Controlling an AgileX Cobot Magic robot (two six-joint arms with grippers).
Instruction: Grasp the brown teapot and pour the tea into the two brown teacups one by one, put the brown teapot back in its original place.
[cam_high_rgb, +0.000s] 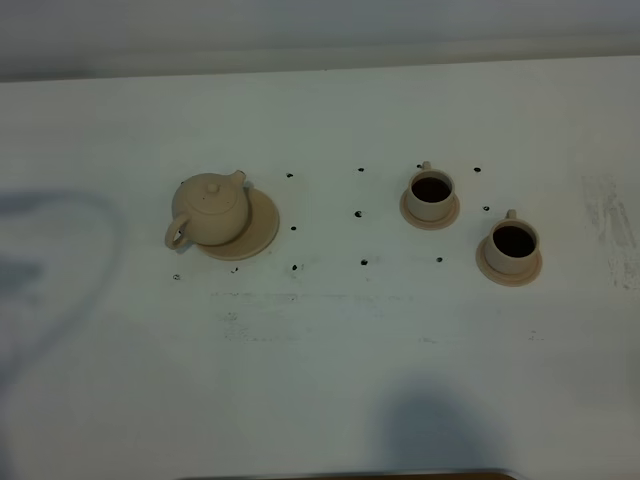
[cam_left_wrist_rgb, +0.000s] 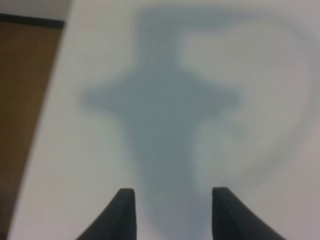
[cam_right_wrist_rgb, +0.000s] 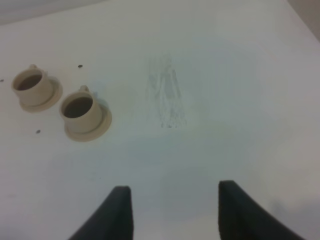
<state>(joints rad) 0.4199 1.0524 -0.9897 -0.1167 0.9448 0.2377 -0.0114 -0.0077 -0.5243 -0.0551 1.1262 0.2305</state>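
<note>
- Left gripper: dark fingers spread apart, nothing between them, over bare white table bearing the arm's shadow
- Right gripper: fingers likewise parted and empty, above the table
- Two brown teacups, ahead of the right gripper and off to one side: one, the other, each upright on its own small saucer, dark tea inside
- Brown teapot: well apart from both grippers, resting on its wide saucer, overhanging the rim on the handle side
</note>
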